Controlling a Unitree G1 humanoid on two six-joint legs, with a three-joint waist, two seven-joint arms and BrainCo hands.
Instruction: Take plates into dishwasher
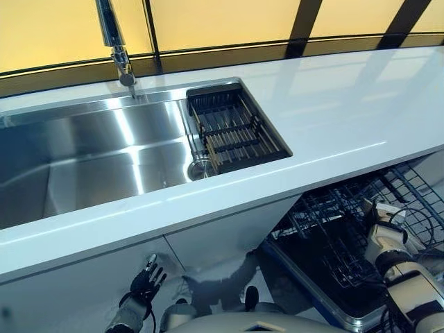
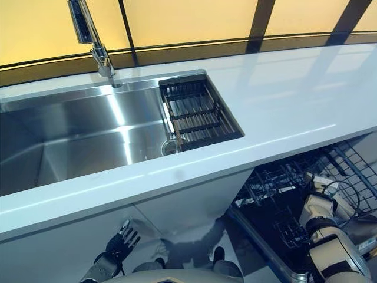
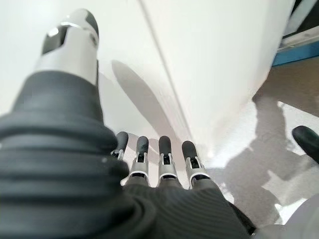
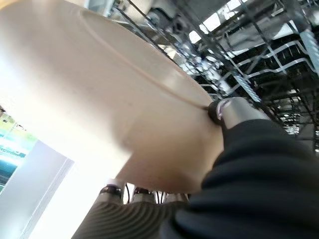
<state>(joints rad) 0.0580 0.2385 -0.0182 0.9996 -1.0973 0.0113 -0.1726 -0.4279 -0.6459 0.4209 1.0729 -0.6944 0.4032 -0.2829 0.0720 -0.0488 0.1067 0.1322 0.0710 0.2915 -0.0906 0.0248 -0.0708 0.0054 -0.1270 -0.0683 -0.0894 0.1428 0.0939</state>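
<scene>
Left hand [image 3: 149,164] hangs idle, fingers [image 3: 165,149] straight and relaxed, thumb [image 3: 70,45] apart, holding nothing. White cabinet front [image 3: 214,55] right past the fingertips; speckled floor [image 3: 279,124] beyond.

Head stereo pair looks down at the sink [image 1: 104,159]; wrist views sit very close along each hand

We look for lettering and find none we can read: no text, label, number or sign on the white surface [image 1: 333,111], the sink [image 1: 83,159], the dishwasher rack [image 1: 326,236] or the plate [image 4: 99,99].
</scene>
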